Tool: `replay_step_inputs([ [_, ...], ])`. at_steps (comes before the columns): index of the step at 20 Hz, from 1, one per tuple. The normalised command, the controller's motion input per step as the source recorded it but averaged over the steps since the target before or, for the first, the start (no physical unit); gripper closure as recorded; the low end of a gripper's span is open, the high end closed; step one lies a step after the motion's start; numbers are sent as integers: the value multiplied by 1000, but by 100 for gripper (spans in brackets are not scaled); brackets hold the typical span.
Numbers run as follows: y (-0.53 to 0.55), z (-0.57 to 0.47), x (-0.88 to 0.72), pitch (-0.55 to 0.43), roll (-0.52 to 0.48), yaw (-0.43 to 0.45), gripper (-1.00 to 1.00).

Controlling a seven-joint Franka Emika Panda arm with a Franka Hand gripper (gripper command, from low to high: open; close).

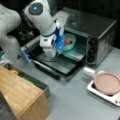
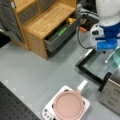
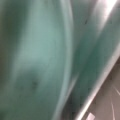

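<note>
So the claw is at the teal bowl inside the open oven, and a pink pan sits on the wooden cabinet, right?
Not quite. The pan sits on a small white stove on the grey table, not the cabinet; both front views show it. The claw is at the bowl inside the open oven.

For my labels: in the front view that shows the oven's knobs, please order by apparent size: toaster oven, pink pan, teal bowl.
1. toaster oven
2. pink pan
3. teal bowl, partly hidden by the gripper, so its size is unsure.

Pincer tips hidden behind arm at oven [image 1: 100, 37] mouth. Teal bowl [image 1: 70, 41] partly hidden by arm, cut by frame edge [image 2: 117, 56]. Wrist view: teal blur only.
</note>
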Motion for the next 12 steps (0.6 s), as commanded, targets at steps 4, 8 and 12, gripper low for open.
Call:
replay_step_inputs([
  [4,4,-155,-77,-143,76,-9,100],
  [8,-23,-156,-76,-132,89,4,100],
  [12,-26,-147,-63,-136,97,-4,100],
])
